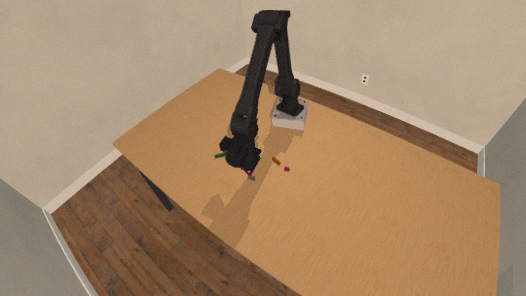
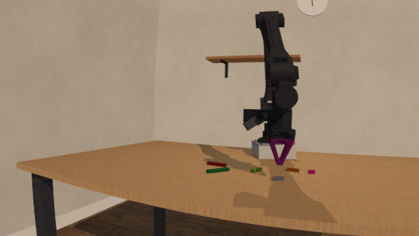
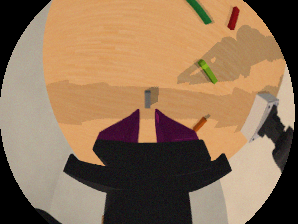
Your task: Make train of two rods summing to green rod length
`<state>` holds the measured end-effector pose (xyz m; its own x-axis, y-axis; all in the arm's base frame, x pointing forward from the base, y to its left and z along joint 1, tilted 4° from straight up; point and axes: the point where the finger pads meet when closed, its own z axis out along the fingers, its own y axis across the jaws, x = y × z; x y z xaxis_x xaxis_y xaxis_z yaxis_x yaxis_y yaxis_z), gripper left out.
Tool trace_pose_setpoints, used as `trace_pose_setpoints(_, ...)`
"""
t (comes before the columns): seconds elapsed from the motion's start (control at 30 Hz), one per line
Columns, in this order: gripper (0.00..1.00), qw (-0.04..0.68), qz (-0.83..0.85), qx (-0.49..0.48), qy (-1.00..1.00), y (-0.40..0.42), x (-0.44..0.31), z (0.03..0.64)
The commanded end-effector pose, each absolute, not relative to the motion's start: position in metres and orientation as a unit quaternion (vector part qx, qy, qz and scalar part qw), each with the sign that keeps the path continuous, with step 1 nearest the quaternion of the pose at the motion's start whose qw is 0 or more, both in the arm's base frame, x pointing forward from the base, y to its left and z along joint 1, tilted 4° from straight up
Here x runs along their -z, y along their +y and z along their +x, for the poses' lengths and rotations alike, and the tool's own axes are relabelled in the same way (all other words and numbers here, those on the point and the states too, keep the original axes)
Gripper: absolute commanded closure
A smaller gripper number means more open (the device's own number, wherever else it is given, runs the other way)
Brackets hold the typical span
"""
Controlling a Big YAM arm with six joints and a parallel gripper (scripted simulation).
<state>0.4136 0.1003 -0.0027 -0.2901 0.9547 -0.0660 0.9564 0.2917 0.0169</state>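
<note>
The gripper is partly open and empty, a little above the table. The grey rod lies flat, just beyond the fingertips in the wrist view. The lime rod lies alone, turned differently from the grey one. The green rod and red rod lie apart. The orange rod lies near the magenta rod, with a gap between. The arm hides lime and red in the top view.
The arm's pale base stands at the back of the table. The arm's shadow falls across the table around the grey and lime rods. The table's curved front edge lies beyond the grey rod.
</note>
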Motion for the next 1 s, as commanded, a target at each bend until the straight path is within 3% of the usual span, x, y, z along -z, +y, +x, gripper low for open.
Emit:
trace_pose_setpoints(0.0, 0.78, 0.053, 0.595, -0.012, 0.802, 0.113, -0.041, 0.434)
trace_pose_setpoints(0.27, 0.78, 0.054, 0.595, -0.013, 0.802, 0.115, -0.067, 0.432)
trace_pose_setpoints(0.3, 0.78, 0.027, 0.594, 0.022, 0.804, 0.107, -0.037, 0.407)
trace_pose_setpoints(0.47, 0.78, 0.042, 0.595, 0.003, 0.803, 0.113, -0.053, 0.425)
trace_pose_setpoints(0.5, 0.00, 0.043, 0.595, 0.001, 0.803, 0.113, -0.055, 0.426)
trace_pose_setpoints(0.97, 0.00, 0.043, 0.595, 0.001, 0.803, 0.113, -0.055, 0.426)
